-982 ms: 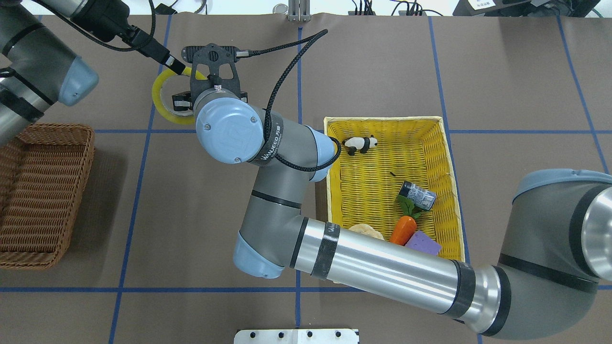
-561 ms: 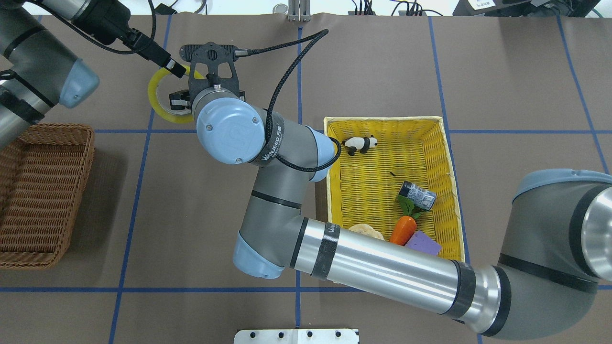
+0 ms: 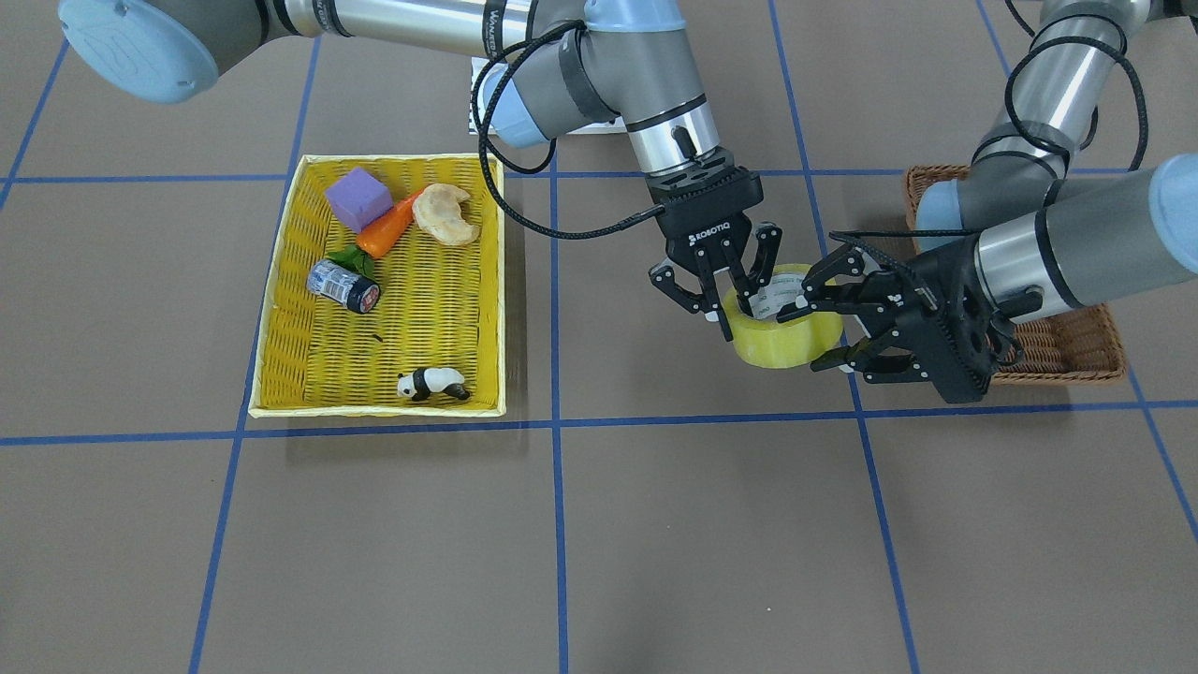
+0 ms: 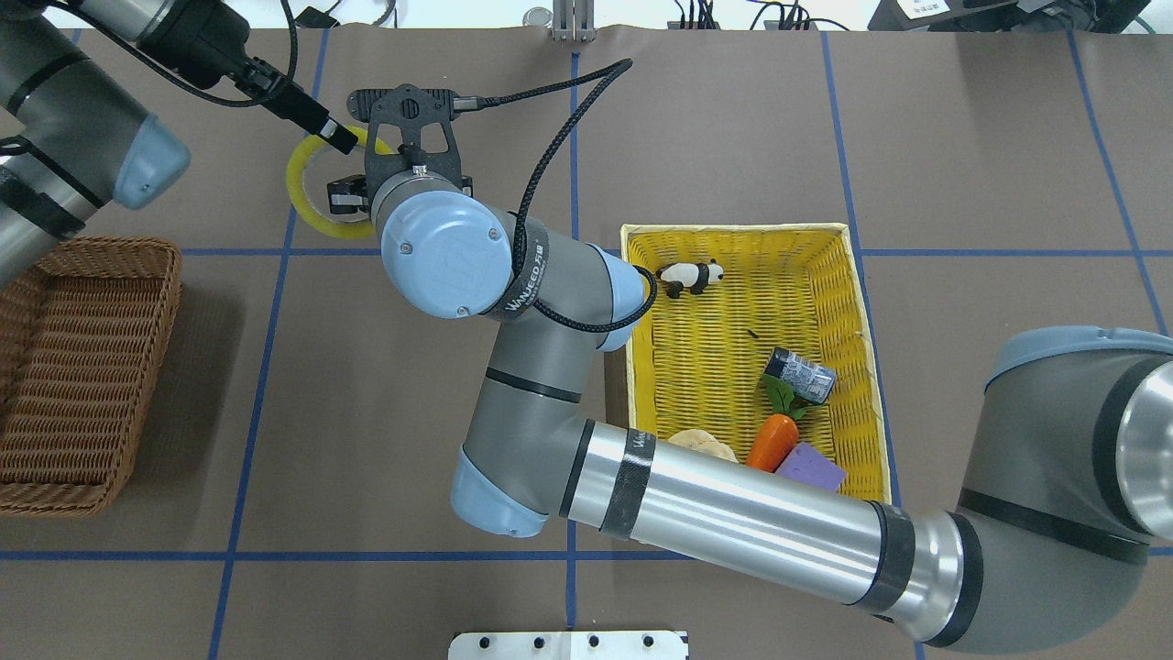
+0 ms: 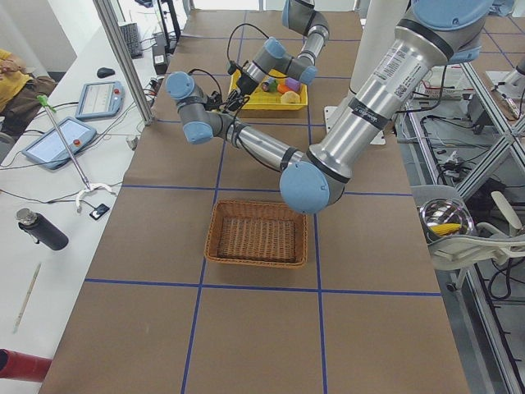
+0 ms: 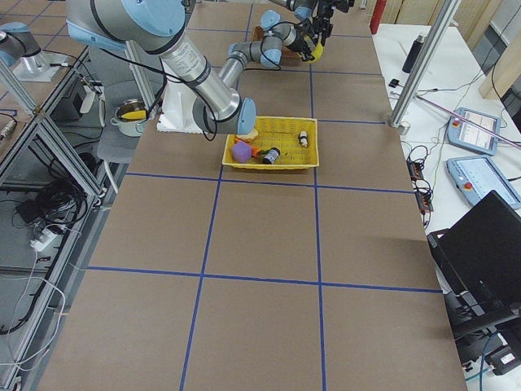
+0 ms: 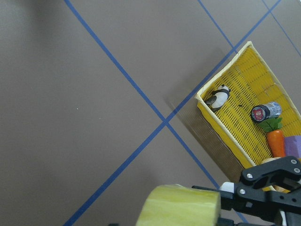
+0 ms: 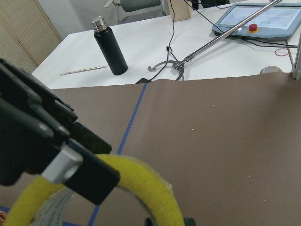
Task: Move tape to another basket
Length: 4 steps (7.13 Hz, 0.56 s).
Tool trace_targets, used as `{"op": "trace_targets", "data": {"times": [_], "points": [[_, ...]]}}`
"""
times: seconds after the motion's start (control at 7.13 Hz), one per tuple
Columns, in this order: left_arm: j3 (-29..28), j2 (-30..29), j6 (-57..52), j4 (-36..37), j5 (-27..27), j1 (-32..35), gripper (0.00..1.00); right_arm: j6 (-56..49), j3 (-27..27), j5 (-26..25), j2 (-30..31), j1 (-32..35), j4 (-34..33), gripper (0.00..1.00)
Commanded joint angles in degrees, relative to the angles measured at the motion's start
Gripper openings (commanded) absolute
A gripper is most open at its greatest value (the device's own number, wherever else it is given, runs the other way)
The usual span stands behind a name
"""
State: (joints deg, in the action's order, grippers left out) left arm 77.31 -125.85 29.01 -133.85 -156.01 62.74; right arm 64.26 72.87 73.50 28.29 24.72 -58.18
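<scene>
The yellowish tape (image 3: 786, 344) hangs above the table between both grippers. My right gripper (image 3: 735, 314) reaches down from the robot's side and is shut on the roll's wall, one finger inside the white core. My left gripper (image 3: 812, 334) comes in from the brown basket's side with its jaws spread, one fingertip (image 3: 803, 304) at the core's rim and the other below the roll. From overhead, the tape (image 4: 307, 197) shows as a ring beside the right wrist, with a left finger (image 4: 337, 137) over its far edge. The brown wicker basket (image 4: 101, 247) stands empty at the left edge.
The yellow basket (image 3: 384, 409) holds a toy panda (image 3: 430, 384), a blue-labelled can (image 3: 343, 284), a carrot (image 3: 384, 229), a purple block (image 3: 357, 198) and a biscuit (image 3: 446, 213). The right arm stretches across the table's middle. The left arm hangs over the brown basket (image 3: 1058, 374).
The tape and the right gripper shifted slightly left, then a little back right. The left gripper stayed at the roll's far edge.
</scene>
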Motion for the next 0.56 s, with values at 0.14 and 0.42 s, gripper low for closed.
{"op": "trace_targets", "data": {"times": [0.14, 0.42], "points": [[-0.3, 0.1, 0.0, -0.3, 0.1, 0.0, 0.00, 0.0, 6.8, 0.1, 4.2, -1.2, 0.0, 1.00], [-0.4, 0.2, 0.0, -0.3, 0.1, 0.0, 0.00, -0.2, 8.9, 0.1, 5.3, -1.3, 0.0, 1.00]]}}
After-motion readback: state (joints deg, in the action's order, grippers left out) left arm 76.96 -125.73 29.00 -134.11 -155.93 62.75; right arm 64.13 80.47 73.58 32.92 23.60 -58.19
